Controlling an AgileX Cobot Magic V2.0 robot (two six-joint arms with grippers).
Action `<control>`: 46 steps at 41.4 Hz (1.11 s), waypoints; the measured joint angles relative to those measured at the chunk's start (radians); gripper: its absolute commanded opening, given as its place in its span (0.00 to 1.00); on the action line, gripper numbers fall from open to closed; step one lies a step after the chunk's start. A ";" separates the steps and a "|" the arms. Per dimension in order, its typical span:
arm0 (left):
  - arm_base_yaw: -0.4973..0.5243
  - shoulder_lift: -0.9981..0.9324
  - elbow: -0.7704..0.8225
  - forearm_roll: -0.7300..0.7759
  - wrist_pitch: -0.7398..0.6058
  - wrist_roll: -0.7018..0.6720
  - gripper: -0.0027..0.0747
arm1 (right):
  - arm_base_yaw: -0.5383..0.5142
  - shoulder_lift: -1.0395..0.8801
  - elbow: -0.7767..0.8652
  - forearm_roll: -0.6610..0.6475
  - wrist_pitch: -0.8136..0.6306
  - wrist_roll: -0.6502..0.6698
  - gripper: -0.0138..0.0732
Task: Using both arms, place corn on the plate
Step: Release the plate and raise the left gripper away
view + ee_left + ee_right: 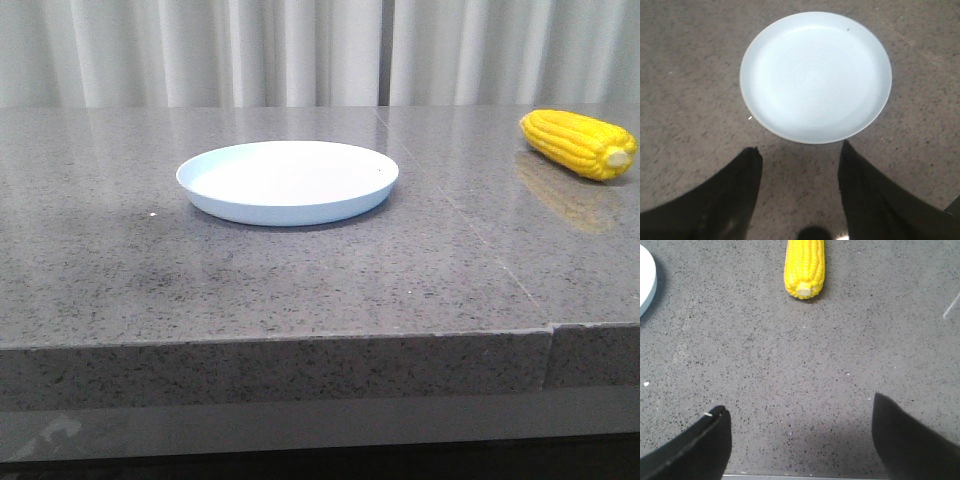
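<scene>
The yellow corn (578, 143) lies on the grey stone table at the far right, its pale stub toward the right edge. The pale blue-white plate (287, 181) sits near the table's middle and holds nothing. Neither gripper shows in the front view. In the left wrist view my left gripper (801, 148) is open and empty, just short of the plate's rim (790, 136). In the right wrist view my right gripper (800, 410) is open and empty over bare table, well short of the corn (805, 267), whose stub faces it. The plate's edge (646, 282) shows at that view's side.
The table's front edge (280, 345) runs across the front view, with a seam (549, 330) near its right end. White curtains (300, 50) hang behind the table.
</scene>
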 measured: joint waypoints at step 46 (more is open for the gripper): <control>0.000 -0.591 0.392 -0.001 0.020 -0.069 0.48 | 0.000 0.016 -0.005 0.000 0.000 0.000 0.85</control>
